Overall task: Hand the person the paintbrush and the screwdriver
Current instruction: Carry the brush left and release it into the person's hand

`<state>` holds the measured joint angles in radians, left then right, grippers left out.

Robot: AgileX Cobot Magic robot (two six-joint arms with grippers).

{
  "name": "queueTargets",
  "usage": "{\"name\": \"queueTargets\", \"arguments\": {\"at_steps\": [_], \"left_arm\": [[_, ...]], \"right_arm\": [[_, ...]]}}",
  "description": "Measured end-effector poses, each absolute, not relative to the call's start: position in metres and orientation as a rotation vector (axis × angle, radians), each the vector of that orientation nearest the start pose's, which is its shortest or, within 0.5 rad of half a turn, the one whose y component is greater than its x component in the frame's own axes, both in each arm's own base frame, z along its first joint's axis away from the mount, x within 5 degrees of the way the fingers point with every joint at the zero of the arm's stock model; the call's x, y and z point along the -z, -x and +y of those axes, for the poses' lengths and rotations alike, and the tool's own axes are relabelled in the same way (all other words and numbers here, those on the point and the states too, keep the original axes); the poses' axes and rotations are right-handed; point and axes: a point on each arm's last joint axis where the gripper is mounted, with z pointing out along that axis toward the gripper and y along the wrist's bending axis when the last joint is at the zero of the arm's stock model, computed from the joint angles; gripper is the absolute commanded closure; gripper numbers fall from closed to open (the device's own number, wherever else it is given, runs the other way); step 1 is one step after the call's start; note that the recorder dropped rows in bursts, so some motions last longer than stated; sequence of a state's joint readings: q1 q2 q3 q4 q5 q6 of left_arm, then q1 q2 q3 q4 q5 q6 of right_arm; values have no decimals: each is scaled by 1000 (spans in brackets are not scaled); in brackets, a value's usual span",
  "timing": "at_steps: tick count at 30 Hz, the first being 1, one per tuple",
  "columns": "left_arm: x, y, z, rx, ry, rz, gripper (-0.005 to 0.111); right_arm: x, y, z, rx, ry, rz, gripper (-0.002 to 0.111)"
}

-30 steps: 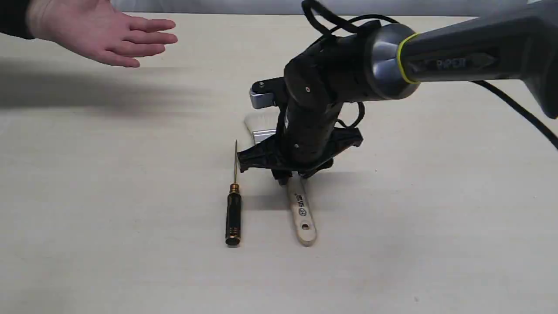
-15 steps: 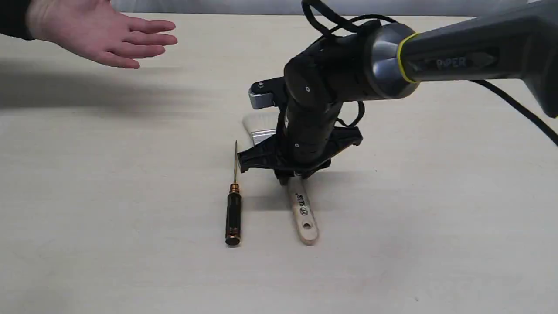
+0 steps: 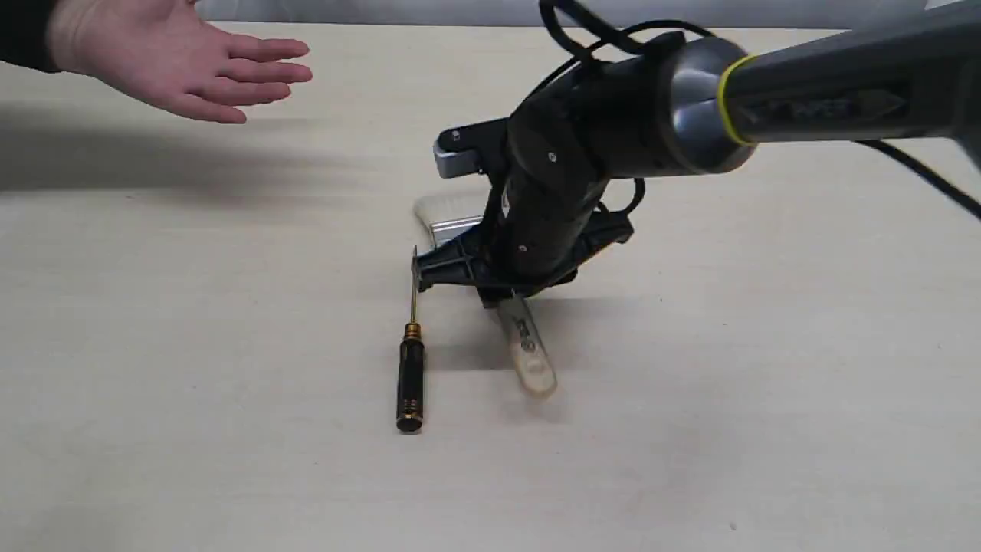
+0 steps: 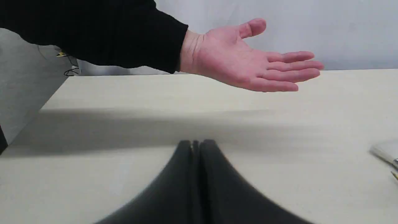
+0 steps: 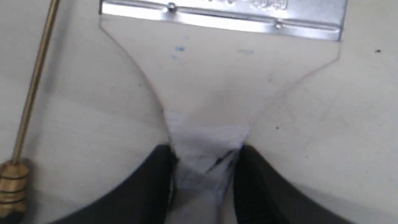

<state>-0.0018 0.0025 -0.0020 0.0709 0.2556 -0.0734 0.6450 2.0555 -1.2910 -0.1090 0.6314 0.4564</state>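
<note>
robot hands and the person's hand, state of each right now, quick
Left hand: closed, empty.
Right hand: closed on the wide flat wooden-handled paintbrush.
Person's bare hand: open, palm up, empty.

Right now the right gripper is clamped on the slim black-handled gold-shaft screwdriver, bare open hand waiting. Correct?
No: the right gripper clamps the wide flat wooden-handled paintbrush, per the right wrist view; the screwdriver lies free beside it. The hand does wait open.
</note>
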Motion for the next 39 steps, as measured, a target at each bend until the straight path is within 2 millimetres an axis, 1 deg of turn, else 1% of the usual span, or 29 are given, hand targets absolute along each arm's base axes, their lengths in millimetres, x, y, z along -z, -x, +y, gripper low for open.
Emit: {"name": "queueTargets", "arguments": {"at_steps": [2,5,10,13,15,19,22,27,31,32,35,39], "left_arm": [[-191,-55,2,-11,16,1739,107],[-191,-55,2,-11,16,1739,107],[-191,-55,2,-11,16,1739,107],[-191,-55,2,-11,16,1739,107],[-191,-55,2,-11,16,1739,107],[-191,-55,2,-11,16,1739,107],[-191,-55,2,-11,16,1739,107],[-191,-55,2,-11,16,1739,107],[-191,-55,2,-11,16,1739,107],[-191,-55,2,-11,16,1739,107],[-191,-55,2,-11,16,1739,107],[-191,-55,2,-11,16,1739,107]], "right_arm": [[-148,-322,235,-144,384,2801,104],[-185,-319,235,-238,389,2702,104],[-234,-310,238,-433,410,2555,104],[-252,-306,244,-555,445,2459,104],[-260,-303,252,-609,488,2385,104],[-268,-295,274,-658,574,2224,104],[-269,-294,288,-666,612,2163,104],[-265,-308,306,-675,633,2165,104],[-255,-318,319,-670,665,2179,103],[-252,-319,321,-669,672,2184,101],[-241,-322,327,-664,700,2219,90],[-231,-321,329,-658,725,2268,74]]}}
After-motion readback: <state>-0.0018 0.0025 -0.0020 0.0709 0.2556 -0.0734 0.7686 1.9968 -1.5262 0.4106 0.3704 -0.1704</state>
